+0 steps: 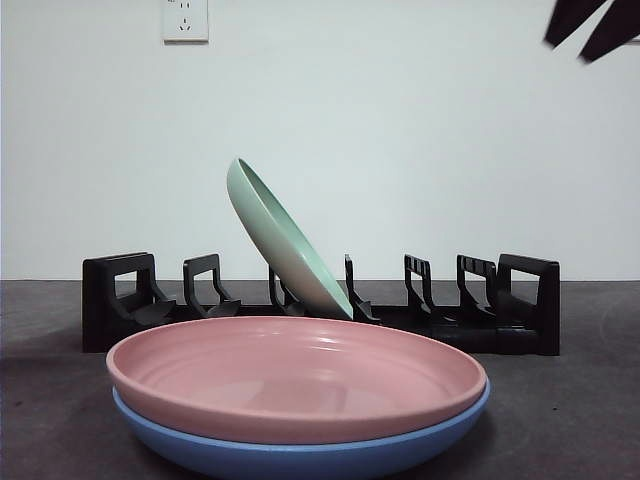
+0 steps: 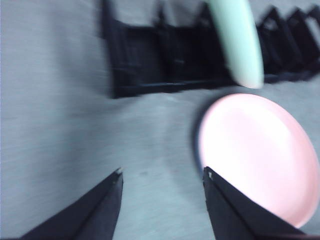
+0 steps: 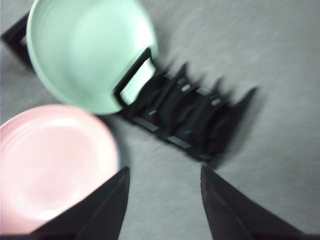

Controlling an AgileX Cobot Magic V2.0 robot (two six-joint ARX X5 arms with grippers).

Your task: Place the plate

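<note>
A pink plate lies stacked on a blue plate at the front of the table. Behind them a green plate leans tilted in a slot of the black dish rack. My left gripper is open and empty, above the bare table beside the pink plate. My right gripper is open and empty, above the table between the pink plate and the rack; its black tips show at the top right of the front view. The green plate shows in the rack.
The rack has several free slots on both sides of the green plate. A wall socket is on the white wall behind. Dark grey table runs to both sides of the stacked plates.
</note>
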